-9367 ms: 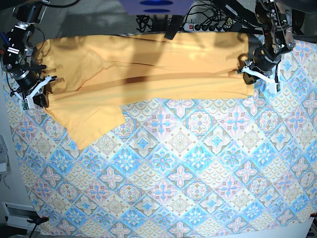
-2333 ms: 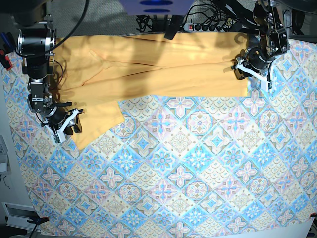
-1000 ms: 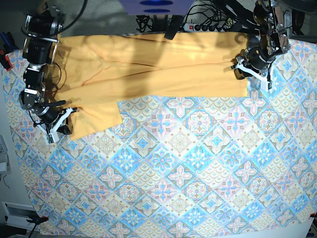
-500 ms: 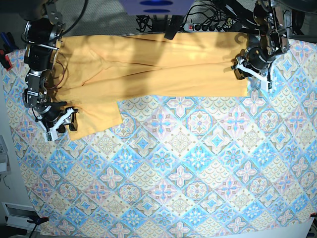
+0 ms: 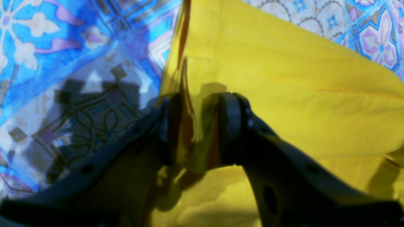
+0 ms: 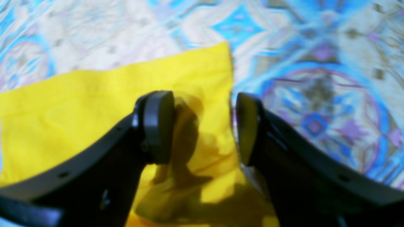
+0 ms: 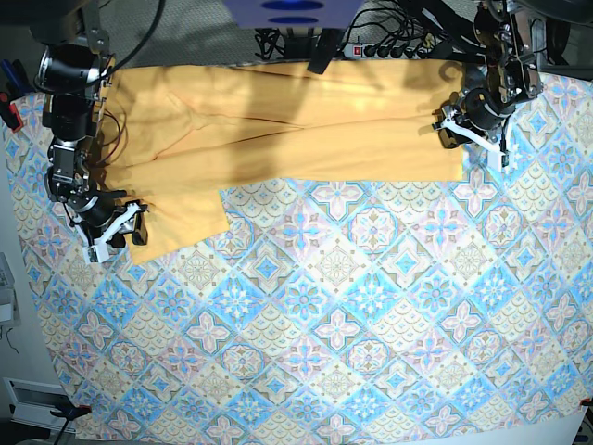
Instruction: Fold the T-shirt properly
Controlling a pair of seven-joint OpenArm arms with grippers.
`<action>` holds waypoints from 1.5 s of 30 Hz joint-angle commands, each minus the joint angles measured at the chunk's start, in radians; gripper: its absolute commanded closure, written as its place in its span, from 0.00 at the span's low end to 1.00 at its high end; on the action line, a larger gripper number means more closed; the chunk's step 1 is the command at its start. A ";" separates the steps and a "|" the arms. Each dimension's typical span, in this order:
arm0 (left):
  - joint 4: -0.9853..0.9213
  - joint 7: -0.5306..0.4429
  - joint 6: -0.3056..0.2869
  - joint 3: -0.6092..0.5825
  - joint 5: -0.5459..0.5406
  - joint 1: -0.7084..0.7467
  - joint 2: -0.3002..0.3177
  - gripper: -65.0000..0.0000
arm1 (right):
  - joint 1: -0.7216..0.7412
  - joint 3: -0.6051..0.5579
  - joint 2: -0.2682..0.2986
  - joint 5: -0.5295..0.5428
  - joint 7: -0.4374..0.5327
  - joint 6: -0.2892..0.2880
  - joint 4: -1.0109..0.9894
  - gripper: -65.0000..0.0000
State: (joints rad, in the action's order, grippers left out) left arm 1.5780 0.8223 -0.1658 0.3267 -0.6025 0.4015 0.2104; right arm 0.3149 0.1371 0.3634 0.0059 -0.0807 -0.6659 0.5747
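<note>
The yellow-orange T-shirt (image 7: 278,130) lies as a long folded band across the far side of the table, with one sleeve flap (image 7: 181,218) hanging toward the near left. My left gripper (image 7: 456,132) sits at the band's right end. In the left wrist view it (image 5: 197,126) is partly open around a raised pleat of the T-shirt (image 5: 284,94). My right gripper (image 7: 128,230) is at the sleeve flap's lower left corner. In the right wrist view it (image 6: 205,126) stands open, and the T-shirt's corner (image 6: 94,104) lies flat beneath the jaws.
A blue-and-pink tiled tablecloth (image 7: 352,315) covers the table. A power strip and cables (image 7: 389,48) lie behind the far edge. The table's left edge runs close beside my right arm (image 7: 69,102). A red clamp (image 7: 82,410) sits at the near left corner.
My right gripper has opened and let go of the sleeve corner, which now rests flat on the cloth. The left gripper has opened partway and has barely moved.
</note>
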 commanded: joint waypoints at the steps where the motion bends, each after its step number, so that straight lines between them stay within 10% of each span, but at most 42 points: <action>1: 0.011 -0.007 -0.002 0.005 -0.003 0.000 0.008 0.69 | 0.020 0.006 0.018 0.009 0.014 -0.001 0.011 0.53; 21: 0.011 -0.007 -0.002 0.005 -0.003 0.000 0.008 0.69 | 0.014 -0.116 0.032 0.009 0.009 -0.032 0.014 0.53; 31: 0.011 -0.007 -0.002 0.007 -0.003 0.000 0.008 0.69 | 0.014 -0.166 0.032 0.010 0.009 -0.032 0.014 0.95; 45: 0.011 -0.007 -0.002 0.007 -0.003 0.000 0.008 0.69 | -0.135 0.031 0.030 0.015 -0.130 -0.032 0.376 0.99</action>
State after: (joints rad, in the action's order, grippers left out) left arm 1.5780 0.8227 -0.1658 0.3294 -0.6025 0.4015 0.2096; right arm 0.1543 0.1608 0.3717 0.0017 -0.2386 -0.6960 0.9325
